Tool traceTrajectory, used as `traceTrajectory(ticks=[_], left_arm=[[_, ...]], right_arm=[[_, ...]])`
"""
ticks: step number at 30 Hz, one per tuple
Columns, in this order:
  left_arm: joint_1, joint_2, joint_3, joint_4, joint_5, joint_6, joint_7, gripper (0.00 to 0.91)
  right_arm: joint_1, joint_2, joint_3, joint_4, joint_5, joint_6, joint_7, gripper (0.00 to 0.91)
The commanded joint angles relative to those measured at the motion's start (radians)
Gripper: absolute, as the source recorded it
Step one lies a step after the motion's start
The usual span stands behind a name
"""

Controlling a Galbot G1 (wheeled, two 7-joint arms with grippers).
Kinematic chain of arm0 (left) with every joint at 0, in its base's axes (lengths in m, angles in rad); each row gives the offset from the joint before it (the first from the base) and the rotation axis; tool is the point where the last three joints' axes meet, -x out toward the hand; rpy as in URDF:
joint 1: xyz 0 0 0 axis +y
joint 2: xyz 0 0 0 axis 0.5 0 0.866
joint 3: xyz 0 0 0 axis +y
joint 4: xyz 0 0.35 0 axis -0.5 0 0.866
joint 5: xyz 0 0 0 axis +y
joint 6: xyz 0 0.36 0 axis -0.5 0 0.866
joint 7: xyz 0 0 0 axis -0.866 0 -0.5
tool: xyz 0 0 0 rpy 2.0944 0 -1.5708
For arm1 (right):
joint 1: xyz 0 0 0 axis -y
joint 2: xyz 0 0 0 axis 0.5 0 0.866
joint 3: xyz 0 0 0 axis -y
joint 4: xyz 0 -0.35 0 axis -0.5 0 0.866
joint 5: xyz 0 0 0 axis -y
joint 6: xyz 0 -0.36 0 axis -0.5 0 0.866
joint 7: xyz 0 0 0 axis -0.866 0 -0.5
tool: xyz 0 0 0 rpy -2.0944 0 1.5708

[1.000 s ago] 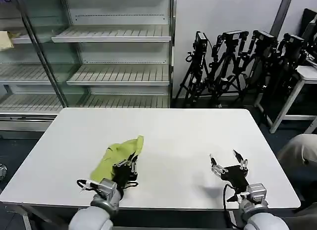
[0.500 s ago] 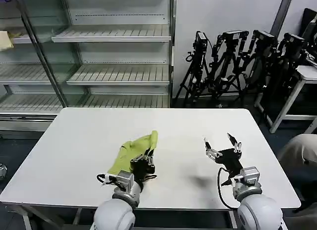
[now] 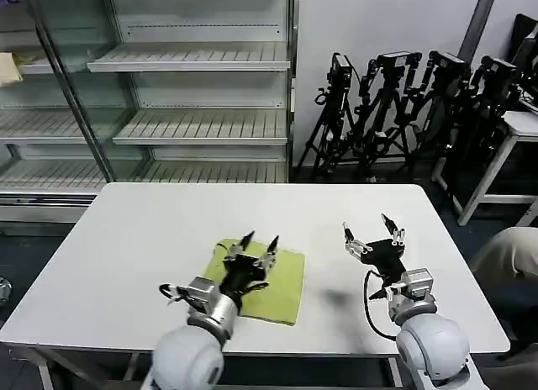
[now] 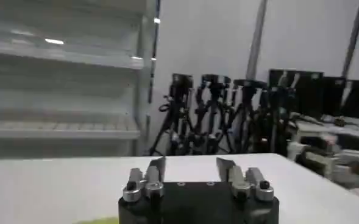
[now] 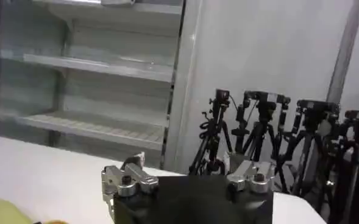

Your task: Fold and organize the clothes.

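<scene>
Now the lime T-shirt [image 3: 267, 276] lay folded flat on the white table [image 3: 134, 239] (near its front edge), released; the left gripper [image 3: 260, 241] hovered over it, jaws spread, while the right gripper [image 3: 370, 233] waited alongside, likewise open.

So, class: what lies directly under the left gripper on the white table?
The lime T-shirt, lying flat as a folded rectangle on the white table, with the open left gripper above it. The arm covers part of the shirt's near-left side, so that edge is hidden.
</scene>
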Motion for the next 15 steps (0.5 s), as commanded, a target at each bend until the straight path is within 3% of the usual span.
traceTrajectory(ticks=[1, 7, 15], left_arm=[[0.010, 0.204, -0.441, 0.165, 0.073, -0.194, 0.234, 0.907], [0.013, 0.273, -0.557, 0.278, 0.062, -0.329, 0.356, 0.907], [0.000, 0.272, -0.544, 0.311, 0.076, -0.369, 0.392, 0.907]], right_arm=[[0.075, 0.025, -0.023, -0.094, -0.020, 0.018, -0.018, 0.907], [0.090, 0.029, -0.025, -0.116, -0.038, 0.020, -0.029, 0.907], [0.046, 0.015, 0.005, -0.091, -0.089, 0.001, -0.026, 0.907]])
